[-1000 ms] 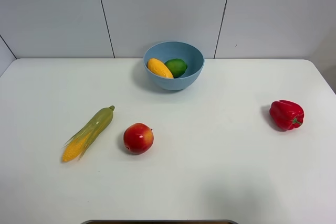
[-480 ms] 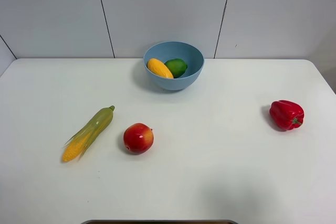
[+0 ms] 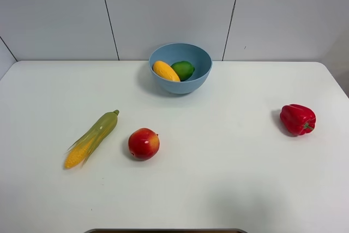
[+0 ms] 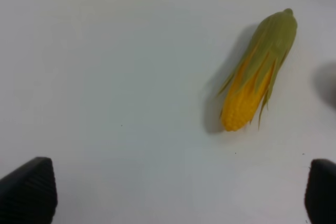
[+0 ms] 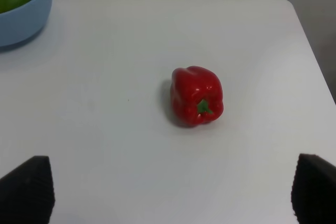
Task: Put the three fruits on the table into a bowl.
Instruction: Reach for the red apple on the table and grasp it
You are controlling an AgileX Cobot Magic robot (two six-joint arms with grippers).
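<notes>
Working from the high view. The surface (image 3: 229, 162) is carrying everything.

- The bowl (image 3: 181, 87) is sitting at 12 o'clock, near the far edge. The mango (image 3: 166, 71) and the lime (image 3: 183, 69) are lying inside it, touching, with the mango on the 9 o'clock side.
- The apple (image 3: 144, 143) is resting outside the bowl, on the bare surface at about 7 o'clock from the middle and well apart from the bowl.
- The corn cob (image 3: 91, 138) is lying near the apple at its 9 o'clock, not touching it, with its green tip pointing toward 1 o'clock.
- The red pepper (image 3: 297, 119) is sitting alone at 3 o'clock.

Neither arm is showing in the high view.

The left gripper (image 4: 173, 192) is hanging above the surface with its fingers spread wide and nothing between them; I am seeing the corn cob ahead of it. The right gripper (image 5: 170, 190) is likewise spread and empty, with the pepper ahead of it.
</notes>
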